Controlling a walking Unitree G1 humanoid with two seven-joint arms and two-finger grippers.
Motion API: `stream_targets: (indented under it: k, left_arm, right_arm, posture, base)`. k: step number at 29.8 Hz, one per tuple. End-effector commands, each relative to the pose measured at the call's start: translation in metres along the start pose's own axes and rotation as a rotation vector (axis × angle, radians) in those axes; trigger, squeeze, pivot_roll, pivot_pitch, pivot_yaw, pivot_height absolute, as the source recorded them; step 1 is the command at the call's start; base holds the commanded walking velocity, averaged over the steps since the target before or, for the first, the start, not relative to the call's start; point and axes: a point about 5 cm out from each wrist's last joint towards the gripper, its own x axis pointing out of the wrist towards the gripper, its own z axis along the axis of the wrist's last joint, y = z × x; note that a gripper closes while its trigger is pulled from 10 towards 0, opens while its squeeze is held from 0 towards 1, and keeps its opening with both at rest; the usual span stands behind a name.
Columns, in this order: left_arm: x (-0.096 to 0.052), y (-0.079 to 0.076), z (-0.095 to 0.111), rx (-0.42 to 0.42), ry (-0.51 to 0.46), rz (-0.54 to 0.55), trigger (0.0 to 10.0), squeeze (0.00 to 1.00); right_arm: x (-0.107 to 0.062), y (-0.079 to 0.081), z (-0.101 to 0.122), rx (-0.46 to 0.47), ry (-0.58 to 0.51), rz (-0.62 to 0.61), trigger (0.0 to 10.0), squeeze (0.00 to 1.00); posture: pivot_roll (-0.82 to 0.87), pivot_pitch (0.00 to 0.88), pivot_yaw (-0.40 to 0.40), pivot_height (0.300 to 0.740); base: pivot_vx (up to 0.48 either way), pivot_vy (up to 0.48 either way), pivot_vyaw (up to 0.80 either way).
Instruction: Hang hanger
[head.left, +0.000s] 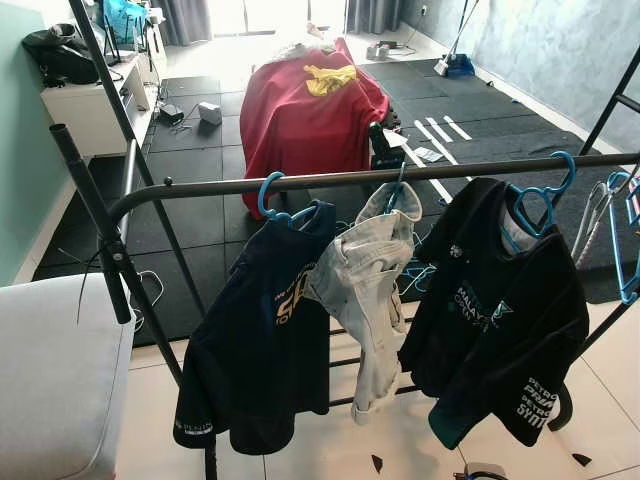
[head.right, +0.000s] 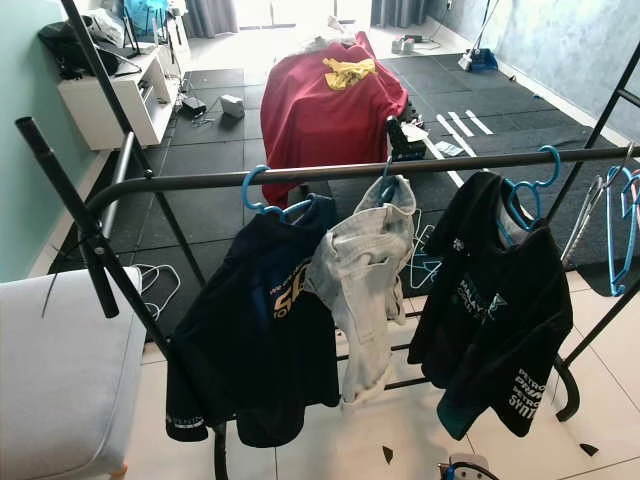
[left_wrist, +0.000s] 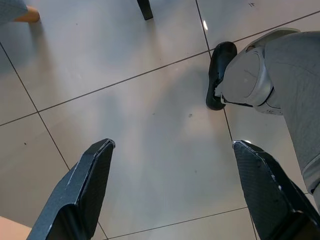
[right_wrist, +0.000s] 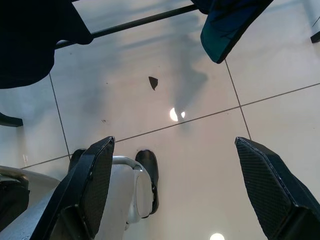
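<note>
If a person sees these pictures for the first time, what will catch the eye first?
Most likely the black rail crossing the view, with three garments on blue hangers: a dark shirt on the left, a pale garment in the middle, a black printed shirt on the right. Behind it, a red cloth drapes something on the dark mats.

A black rail (head.left: 400, 174) carries three garments on blue hangers (head.left: 268, 199) (empty hangers at the right end).

Black rail (head.left: 330, 180) runs across mid-frame. Three garments hang from it on blue hangers: dark shirt (head.left: 262, 340) centre-left on hanger (head.left: 272, 200), pale jeans (head.left: 368, 290) centre, black printed shirt (head.left: 495, 320) on the right on hanger (head.left: 545, 190). Bare hangers (head.left: 615, 225) at right edge. Red cloth (head.left: 305, 110) upper centre. Grey cushion (head.left: 60, 380) lower left.
</note>
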Motion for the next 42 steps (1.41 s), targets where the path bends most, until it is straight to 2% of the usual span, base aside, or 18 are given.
stream_targets:
  k: [1,3,6,13,26,32,42]
  left_arm:
    - [0.007,-0.016,0.120,-0.165,-0.425,-0.037,10.0,0.00]
    - [0.005,-0.007,0.134,-0.135,-0.465,-0.017,10.0,0.00]
    - [0.005,-0.007,0.134,-0.141,-0.456,-0.036,10.0,0.00]
    - [0.008,-0.017,0.113,-0.141,-0.388,-0.139,10.0,0.00]
    - [0.010,-0.016,0.116,-0.113,-0.354,-0.086,10.0,0.00]
    - [0.011,-0.010,0.113,-0.135,-0.312,-0.080,10.0,0.00]
    - [0.011,-0.009,0.115,-0.167,-0.308,-0.078,10.0,0.00]
  right_arm:
    - [0.006,-0.027,0.023,0.209,-0.091,-0.178,10.0,0.00]
    - [0.009,-0.028,0.026,0.186,-0.076,-0.170,10.0,0.00]
    - [0.010,-0.029,0.027,0.201,-0.070,-0.171,10.0,0.00]
    - [0.011,-0.030,0.028,0.207,-0.068,-0.174,10.0,0.00]
    - [0.015,-0.027,0.038,0.197,-0.095,-0.159,10.0,0.00]
    - [0.018,-0.019,0.041,0.195,-0.097,-0.140,10.0,0.00]
    - [0.019,-0.023,0.046,0.209,-0.110,-0.160,10.0,0.00]
  posture:
    - [-0.01,0.000,-0.036,0.740]
    - [-0.01,0.000,-0.033,0.740]
    - [0.00,0.000,-0.036,0.740]
    - [0.01,0.000,-0.036,0.740]
    - [0.01,0.000,-0.045,0.740]
    - [0.00,0.000,-0.029,0.740]
    - [-0.01,0.000,-0.026,0.740]
  base:
    - [0.000,0.000,0.00]
    - [0.000,0.000,0.00]
    - [0.000,0.000,0.00]
    - [0.000,0.000,0.00]
    - [0.000,0.000,0.00]
    - [0.000,0.000,0.00]
    - [0.000,0.000,0.00]
